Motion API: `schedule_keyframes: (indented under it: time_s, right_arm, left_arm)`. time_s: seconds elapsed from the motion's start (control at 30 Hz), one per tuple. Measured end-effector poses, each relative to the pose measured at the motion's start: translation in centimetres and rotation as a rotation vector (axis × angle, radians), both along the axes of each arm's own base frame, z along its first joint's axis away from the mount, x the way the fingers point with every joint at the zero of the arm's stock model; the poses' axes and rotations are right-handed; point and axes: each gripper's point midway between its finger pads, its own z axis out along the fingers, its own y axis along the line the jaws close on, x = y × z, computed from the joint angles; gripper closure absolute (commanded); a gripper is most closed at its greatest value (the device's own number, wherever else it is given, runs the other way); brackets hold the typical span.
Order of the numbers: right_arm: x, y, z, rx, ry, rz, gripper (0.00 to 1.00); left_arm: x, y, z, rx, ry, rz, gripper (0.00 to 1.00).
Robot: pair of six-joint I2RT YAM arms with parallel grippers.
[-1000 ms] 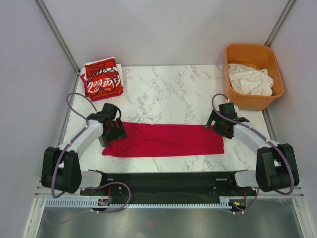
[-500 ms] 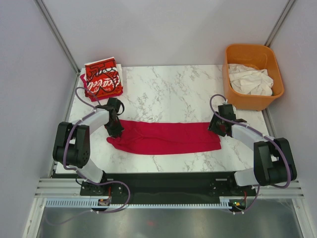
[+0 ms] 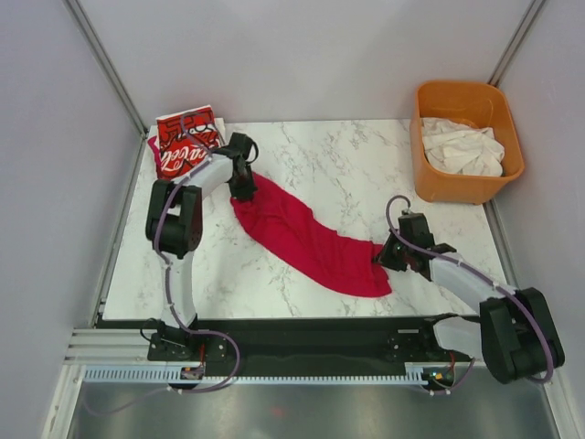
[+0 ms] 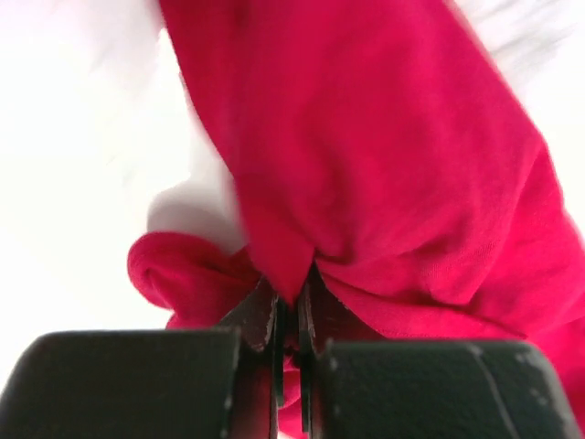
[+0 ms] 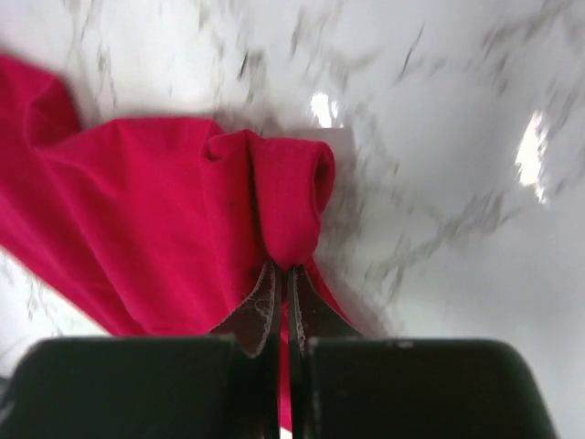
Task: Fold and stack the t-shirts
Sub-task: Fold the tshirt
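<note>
marble table (image 3: 347, 165) | crimson t-shirt (image 3: 302, 240) diagonal | left pincer (image 4: 291, 294), right pincer (image 5: 281, 276) pinch ends

Left arm (image 3: 214, 170) stretched far forward, right arm (image 3: 460, 277) extended low toward centre, both jaws clamped on crimson t-shirt (image 3: 306, 240)

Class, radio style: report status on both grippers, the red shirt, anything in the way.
Left gripper shut on red shirt, far end. Right gripper shut on near end. Shirt runs diagonally across table. Folded Coca-Cola shirt close beside left gripper.
</note>
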Motion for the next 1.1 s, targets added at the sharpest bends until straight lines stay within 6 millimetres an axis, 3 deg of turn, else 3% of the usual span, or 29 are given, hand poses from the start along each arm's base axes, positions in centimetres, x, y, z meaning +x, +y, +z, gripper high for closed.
schedule_keyframes:
  time_s: [0.17,0.3,0.4,0.47,0.5,0.6,0.63,0.67,0.7,0.73,0.97,1.1]
  right_arm:
    - [-3.6,1.9,1.9,0.073,-0.024,0.026,1.0]
    - [-4.2,3.8,4.4,0.167,-0.097,0.027,1.0]
    - [-4.7,5.5,5.0,0.229,-0.105,0.033,1.0]
    - [-5.8,7.0,4.6,0.258,-0.086,0.067,1.0]
    - [-6.2,7.6,4.5,0.254,-0.081,0.085,1.0]
    - [-8.1,10.1,4.3,0.22,-0.062,0.191,0.7]
    - [-8.3,10.7,4.5,0.204,-0.063,0.213,0.43]
    - [-8.2,11.1,4.9,0.185,-0.065,0.222,0.3]
    - [-7.8,11.5,5.3,0.165,-0.079,0.234,0.22]
    - [-7.4,11.8,5.8,0.154,-0.094,0.24,0.14]
    - [-4.6,13.4,8.5,0.06,-0.193,0.283,0.11]
    - [-2.1,13.4,11.0,-0.03,-0.272,0.277,0.04]
  left_arm:
    - [9.2,-8.7,0.5,-0.181,-0.15,-0.192,0.98]
    - [13.1,-13.7,0.8,-0.316,-0.234,-0.296,0.98]
    - [15.1,-16.3,1.1,-0.406,-0.285,-0.354,0.94]
    - [16.2,-17.1,1.1,-0.441,-0.324,-0.38,0.79]
    - [16.7,-17.2,1.2,-0.443,-0.345,-0.384,0.8]
    - [18.2,-17.0,1.6,-0.441,-0.41,-0.38,0.82]
    - [18.8,-16.7,1.9,-0.438,-0.43,-0.371,0.82]
    - [19.5,-16.3,2.2,-0.436,-0.457,-0.358,0.74]
    - [20.3,-15.8,2.7,-0.436,-0.487,-0.346,0.34]
    - [21.2,-15.3,3.3,-0.44,-0.521,-0.335,0.02]
    - [26.7,-10.9,9.8,-0.518,-0.783,-0.283,0.0]
    - [26.9,-8.5,12.8,-0.519,-0.833,-0.266,0.0]
